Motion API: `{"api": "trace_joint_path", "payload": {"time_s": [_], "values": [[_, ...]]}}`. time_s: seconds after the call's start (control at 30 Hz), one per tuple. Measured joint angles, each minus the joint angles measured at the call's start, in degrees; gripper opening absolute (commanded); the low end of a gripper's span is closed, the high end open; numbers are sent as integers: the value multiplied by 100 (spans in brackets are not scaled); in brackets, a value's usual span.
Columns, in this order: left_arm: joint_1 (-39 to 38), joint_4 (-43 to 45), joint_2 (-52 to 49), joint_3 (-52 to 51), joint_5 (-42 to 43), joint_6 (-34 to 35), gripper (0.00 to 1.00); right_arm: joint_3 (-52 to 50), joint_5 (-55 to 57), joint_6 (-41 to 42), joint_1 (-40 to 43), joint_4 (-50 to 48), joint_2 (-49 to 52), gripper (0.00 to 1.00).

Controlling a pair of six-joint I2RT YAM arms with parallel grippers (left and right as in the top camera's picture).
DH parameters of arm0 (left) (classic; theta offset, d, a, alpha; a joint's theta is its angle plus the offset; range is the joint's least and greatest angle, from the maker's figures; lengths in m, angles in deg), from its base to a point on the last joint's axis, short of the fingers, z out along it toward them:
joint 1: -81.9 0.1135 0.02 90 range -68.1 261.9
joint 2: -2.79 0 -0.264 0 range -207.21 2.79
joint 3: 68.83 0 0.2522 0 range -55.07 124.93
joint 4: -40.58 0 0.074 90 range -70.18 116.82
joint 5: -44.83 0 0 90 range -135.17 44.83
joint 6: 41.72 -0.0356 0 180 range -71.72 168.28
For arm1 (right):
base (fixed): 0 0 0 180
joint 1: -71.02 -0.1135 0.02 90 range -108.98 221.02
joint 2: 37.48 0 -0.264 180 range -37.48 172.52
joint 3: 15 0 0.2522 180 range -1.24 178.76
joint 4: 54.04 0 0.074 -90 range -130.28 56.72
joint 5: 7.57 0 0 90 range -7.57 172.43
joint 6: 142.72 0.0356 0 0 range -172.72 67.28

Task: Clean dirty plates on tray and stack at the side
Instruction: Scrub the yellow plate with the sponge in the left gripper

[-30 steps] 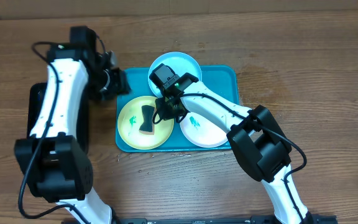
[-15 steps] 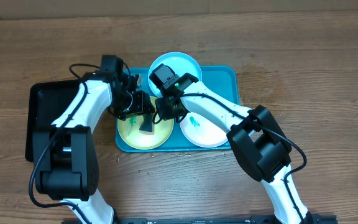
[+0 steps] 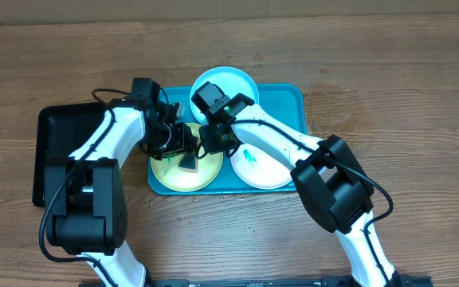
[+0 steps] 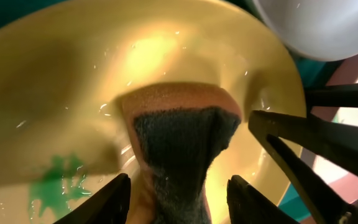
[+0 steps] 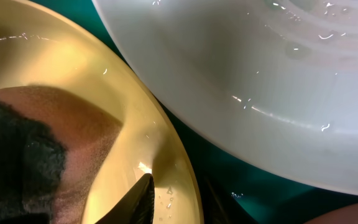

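The turquoise tray (image 3: 289, 100) holds three plates: light blue (image 3: 233, 80) at the back, yellow-green (image 3: 170, 171) front left, white (image 3: 261, 167) front right with a green smear. An orange sponge with a dark scouring face (image 4: 179, 149) lies on the yellow-green plate (image 4: 166, 50), next to a green smear (image 4: 58, 180). My left gripper (image 4: 179, 202) is open and straddles the sponge, also in the overhead view (image 3: 183, 147). My right gripper (image 5: 179, 199) is part open around the yellow-green plate's rim (image 5: 185, 180), also in the overhead view (image 3: 212, 142).
A smaller black tray (image 3: 50, 159) lies left of the turquoise tray, partly under my left arm. Both arms cross over the tray's left half. A pale plate (image 5: 260, 81) sits close beside the yellow-green plate's rim. Bare wooden table surrounds the trays.
My left arm has swung right from beside the black tray to over the yellow-green plate and come down around the sponge. The right arm and plates have not moved.
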State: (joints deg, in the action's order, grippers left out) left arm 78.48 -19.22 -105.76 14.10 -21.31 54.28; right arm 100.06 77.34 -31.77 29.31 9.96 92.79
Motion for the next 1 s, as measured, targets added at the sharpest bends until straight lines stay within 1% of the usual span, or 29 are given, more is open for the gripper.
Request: {"api": "trace_joint_path", "payload": {"time_s": [0.1,0.13,0.17,0.27,0.4,0.43,0.47,0.8,0.9,1.0], "values": [[-50,70,-13,-111,0,2,51,0,0,2,0,0,0,28],[-74,68,-24,-138,0,0,45,0,2,2,0,0,0,28],[-90,70,-35,-155,0,0,38,0,2,-2,0,0,0,28],[-111,96,-37,-170,-31,13,22,0,0,2,-2,0,0,28],[-111,85,-37,-170,-356,155,14,0,0,2,-2,2,0,27],[-114,81,-37,-170,-485,186,8,0,0,0,0,4,0,27],[-122,70,-37,-170,-595,208,5,0,0,0,0,7,0,27],[-229,-24,2,-120,-1873,289,4,0,-22,2,0,35,2,25],[-247,-90,22,-107,-2363,348,4,0,-42,0,-28,33,2,25],[-254,-254,22,-74,-3047,570,5,2,-44,2,-37,42,2,25]]}}
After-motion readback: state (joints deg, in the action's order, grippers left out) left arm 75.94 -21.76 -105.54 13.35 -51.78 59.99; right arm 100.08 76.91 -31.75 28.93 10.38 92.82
